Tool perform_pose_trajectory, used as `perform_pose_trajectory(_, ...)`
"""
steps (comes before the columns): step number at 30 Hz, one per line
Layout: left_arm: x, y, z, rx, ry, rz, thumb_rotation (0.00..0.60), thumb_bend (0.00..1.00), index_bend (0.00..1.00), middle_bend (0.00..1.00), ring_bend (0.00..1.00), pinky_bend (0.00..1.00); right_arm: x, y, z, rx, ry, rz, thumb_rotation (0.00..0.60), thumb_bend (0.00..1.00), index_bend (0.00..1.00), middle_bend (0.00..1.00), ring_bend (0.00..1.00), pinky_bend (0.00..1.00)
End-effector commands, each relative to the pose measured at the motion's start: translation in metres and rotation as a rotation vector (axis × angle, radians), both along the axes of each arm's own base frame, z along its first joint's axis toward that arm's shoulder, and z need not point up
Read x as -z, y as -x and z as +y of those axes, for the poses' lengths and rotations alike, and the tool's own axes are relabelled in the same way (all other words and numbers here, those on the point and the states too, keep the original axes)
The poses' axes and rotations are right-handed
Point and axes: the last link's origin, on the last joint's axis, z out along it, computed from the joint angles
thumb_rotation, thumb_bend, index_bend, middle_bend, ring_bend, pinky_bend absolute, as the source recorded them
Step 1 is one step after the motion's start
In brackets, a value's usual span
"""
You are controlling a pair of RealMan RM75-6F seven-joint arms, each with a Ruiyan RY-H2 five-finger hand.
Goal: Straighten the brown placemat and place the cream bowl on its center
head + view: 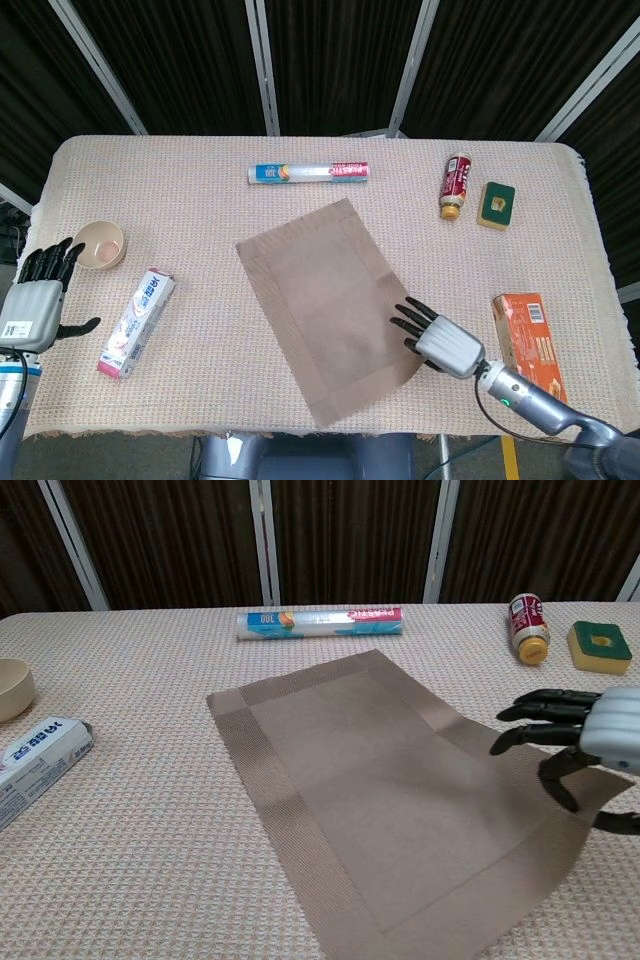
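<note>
lab rig | black curtains (330,60); metal frame bars (262,65); cloth-covered table (200,160)

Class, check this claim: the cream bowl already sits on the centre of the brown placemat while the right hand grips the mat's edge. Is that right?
Not quite. The cream bowl sits off the brown placemat, near the table's left edge, as the head view shows. The right hand does grip the mat's edge.
</note>
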Motion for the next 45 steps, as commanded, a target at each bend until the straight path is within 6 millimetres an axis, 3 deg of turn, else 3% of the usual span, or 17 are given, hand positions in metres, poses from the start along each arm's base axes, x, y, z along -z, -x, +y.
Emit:
perform_pose_trajectory(1,0.001,0.001,0.001,-0.004,0.001,0.003,0.6,0.04,0.0,0.0,0.0,0.0,-0.046,0.025,-0.02,-0.145,0.137,0.206,0.6,0.37,0.64,0.15,0.0,0.0)
perform_pose_trajectory(6,0.001,0.004,0.004,-0.015,-0.003,0.011,0.6,0.05,0.0,0.0,0.0,0.0,-0.067,0.022,-0.066,-0.328,0.252,0.374,0.6,0.37,0.64,0.16,0.0,0.0)
perform_pose_trajectory(11,0.003,0.008,0.007,-0.032,-0.002,0.028,0.6,0.05,0.0,0.0,0.0,0.0,-0.069,0.015,-0.114,-0.361,0.292,0.473,0.6,0.37,0.64,0.16,0.0,0.0)
perform_pose_trajectory(13,0.004,0.011,0.008,-0.041,-0.002,0.04,0.6,0.04,0.0,0.0,0.0,0.0,-0.067,0.013,-0.125,-0.367,0.297,0.487,0.6,0.36,0.62,0.16,0.0,0.0)
perform_pose_trajectory(15,0.005,0.014,0.009,-0.053,-0.001,0.044,0.6,0.04,0.0,0.0,0.0,0.0,-0.065,0.009,-0.132,-0.368,0.307,0.486,0.6,0.28,0.45,0.11,0.0,0.0)
perform_pose_trajectory(17,0.006,0.016,0.011,-0.06,-0.001,0.048,0.6,0.05,0.0,0.0,0.0,0.0,-0.063,0.007,-0.137,-0.379,0.329,0.489,0.6,0.11,0.12,0.02,0.0,0.0)
perform_pose_trajectory(19,0.007,0.016,0.011,-0.063,0.0,0.05,0.6,0.05,0.0,0.0,0.0,0.0,-0.064,0.007,-0.141,-0.375,0.379,0.492,0.6,0.02,0.0,0.0,0.0,0.0)
perform_pose_trajectory(20,0.008,0.016,0.012,-0.061,0.003,0.053,0.6,0.05,0.0,0.0,0.0,0.0,-0.066,0.009,-0.141,-0.35,0.413,0.466,0.6,0.0,0.0,0.0,0.0,0.0)
perform_pose_trajectory(24,0.014,0.015,0.013,-0.035,0.028,0.054,0.6,0.05,0.0,0.0,0.0,0.0,-0.077,0.019,-0.125,-0.191,0.502,0.264,0.6,0.0,0.0,0.0,0.0,0.0)
perform_pose_trajectory(30,0.03,0.013,0.023,0.114,0.085,0.003,0.6,0.05,0.0,0.0,0.0,0.0,-0.106,0.038,-0.071,0.141,0.54,-0.105,0.6,0.0,0.0,0.0,0.0,0.0)
perform_pose_trajectory(36,0.059,0.004,0.042,0.256,0.196,0.02,0.6,0.06,0.01,0.0,0.0,0.0,-0.136,0.035,-0.028,0.401,0.547,-0.217,0.6,0.0,0.0,0.0,0.0,0.0)
perform_pose_trajectory(40,0.083,-0.013,0.062,0.333,0.277,0.001,0.6,0.07,0.08,0.0,0.0,0.0,-0.142,0.024,-0.004,0.476,0.564,-0.287,0.6,0.0,0.0,0.0,0.0,0.0)
perform_pose_trajectory(45,0.117,-0.053,0.087,0.448,0.331,0.027,0.6,0.09,0.24,0.0,0.0,0.0,-0.135,0.023,0.026,0.611,0.54,-0.369,0.6,0.0,0.0,0.0,0.0,0.0)
